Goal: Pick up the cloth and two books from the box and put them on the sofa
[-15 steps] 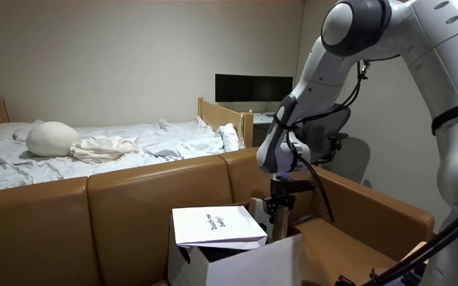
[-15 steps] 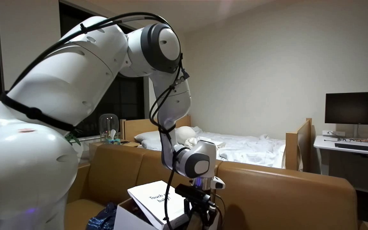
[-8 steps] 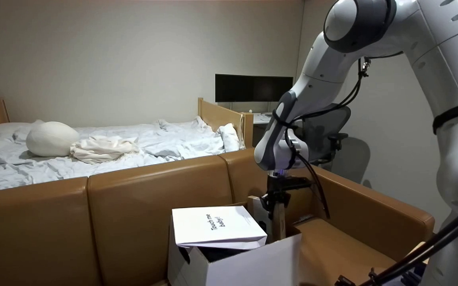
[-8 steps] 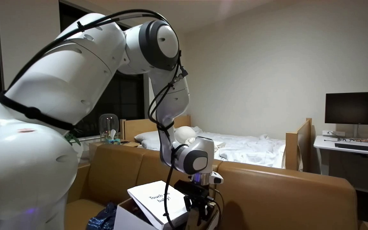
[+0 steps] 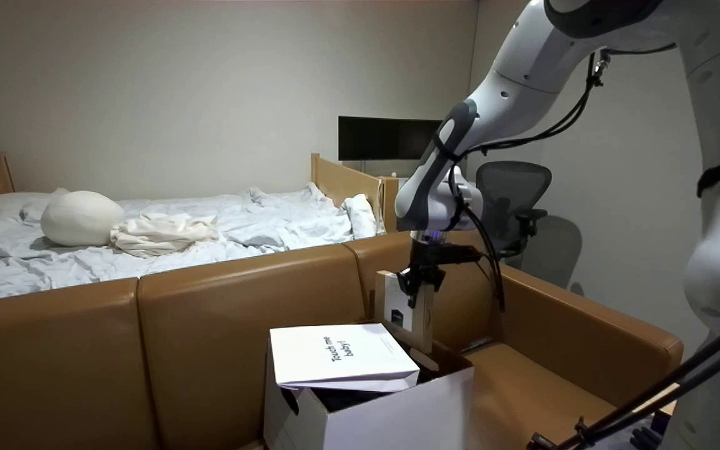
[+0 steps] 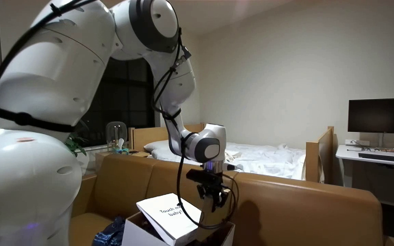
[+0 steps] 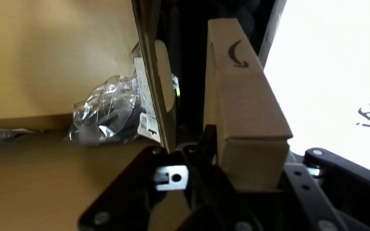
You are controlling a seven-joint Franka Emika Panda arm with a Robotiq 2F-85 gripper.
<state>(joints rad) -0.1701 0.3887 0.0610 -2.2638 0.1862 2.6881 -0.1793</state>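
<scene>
Grasping a brown carton (image 7: 249,102), printed with a curved arrow, with jaws clenched against two opposite sides. Holding it nearly upright at the opening of the white box (image 5: 397,414); not discerning the lower end clearly. Observing a white book (image 5: 344,353), lettered "Touch me baby!", slanting across the top of the box. Noting a dark patterned cloth (image 6: 109,233) lying bunched beside the box in an exterior view. Finding the tan-brown sofa (image 5: 254,294) behind and beside the box. Spotting a clear plastic bag (image 7: 111,102) just outside the box in the wrist view. Seeing a bed (image 5: 344,187) with white bedding (image 5: 272,219) well behind the box.
</scene>
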